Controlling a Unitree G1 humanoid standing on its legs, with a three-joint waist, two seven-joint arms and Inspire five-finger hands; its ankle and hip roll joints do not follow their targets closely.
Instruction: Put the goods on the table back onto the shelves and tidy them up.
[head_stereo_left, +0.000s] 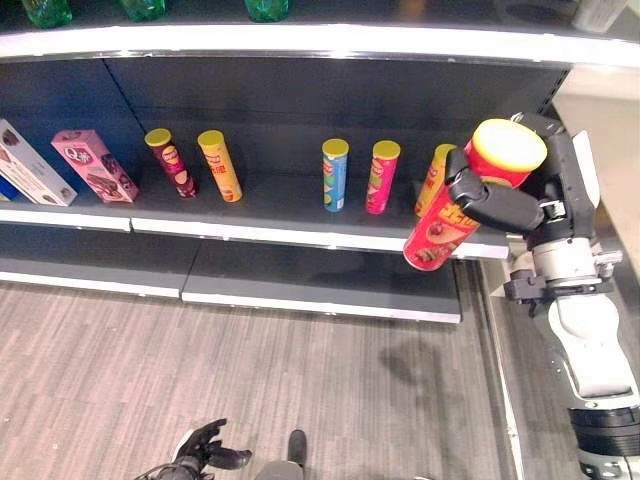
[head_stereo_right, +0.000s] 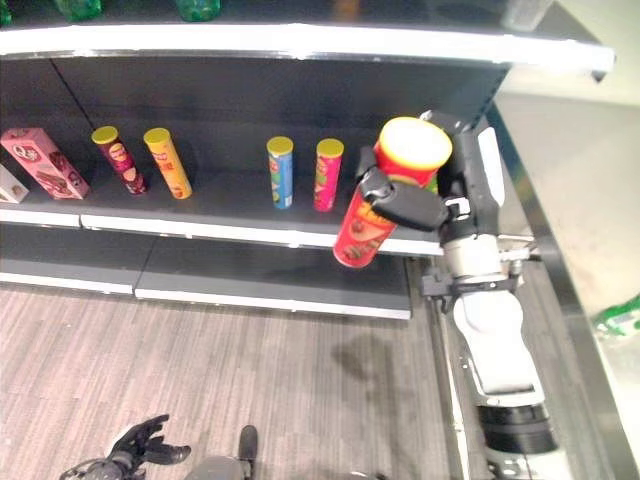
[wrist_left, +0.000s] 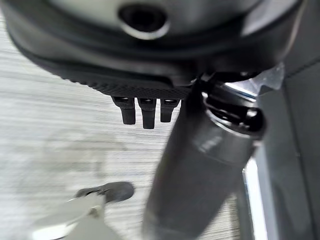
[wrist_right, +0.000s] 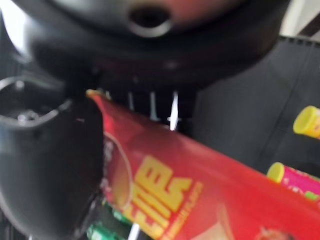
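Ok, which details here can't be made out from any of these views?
- Orange can with yellow lid: mostly hidden behind the red cylindrical chip can held by the right robot hand.
- Green bottles on the top shelf: cut off by the upper edge.

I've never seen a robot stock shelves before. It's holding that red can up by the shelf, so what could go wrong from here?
The right hand grips the red can tilted, so it may land on its edge and topple. An orange can stands just behind it on the shelf, with a pink can beside, and either could be knocked over. The grip sits near the lid, so the can might swing or slip.
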